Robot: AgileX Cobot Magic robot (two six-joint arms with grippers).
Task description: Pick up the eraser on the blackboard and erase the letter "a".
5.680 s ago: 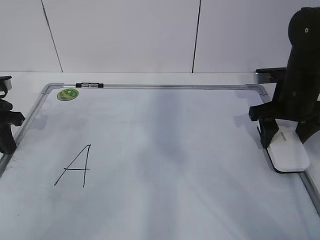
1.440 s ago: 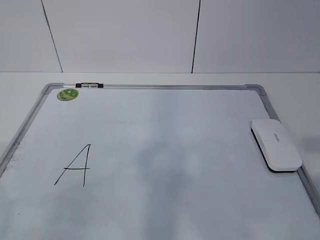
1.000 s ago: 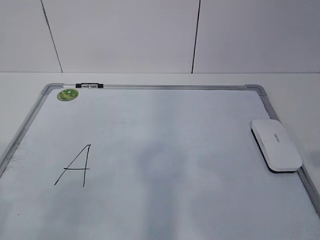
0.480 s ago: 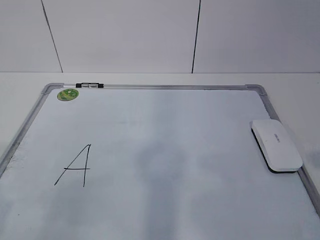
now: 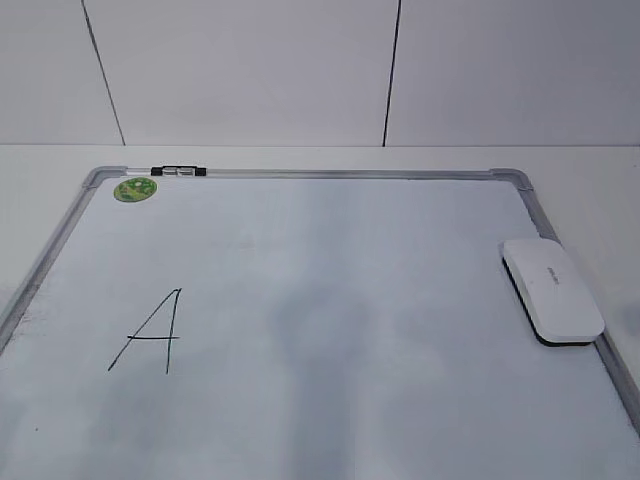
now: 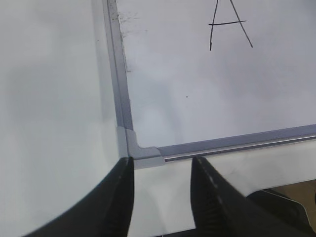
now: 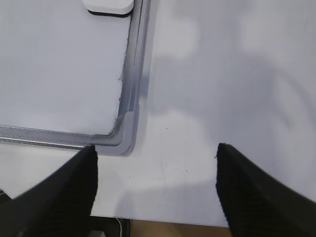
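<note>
The blackboard (image 5: 300, 173) lies flat on the table. The white eraser (image 5: 552, 290) rests on its right edge, and its end also shows in the right wrist view (image 7: 108, 6). No cursive letter "a" shows on the board. Only an angular capital "A" (image 5: 150, 333) stands at the left, and it also shows in the left wrist view (image 6: 229, 22). My left gripper (image 6: 162, 160) is open and empty over the board's near left corner (image 6: 133, 148). My right gripper (image 7: 155, 148) is wide open and empty beside the near right corner (image 7: 126, 133). Neither gripper shows in the exterior view.
A round green sticker (image 5: 135, 189) and a small black-and-silver clip (image 5: 178, 171) sit at the board's far left corner. A white wall stands behind the table. The table's front edge (image 7: 163, 217) lies just below both grippers.
Both arms have drawn back out of the exterior view since 5.7 s ago, when the right gripper was at the eraser. The eraser lies a little further left. Over the last second only shadows shift.
</note>
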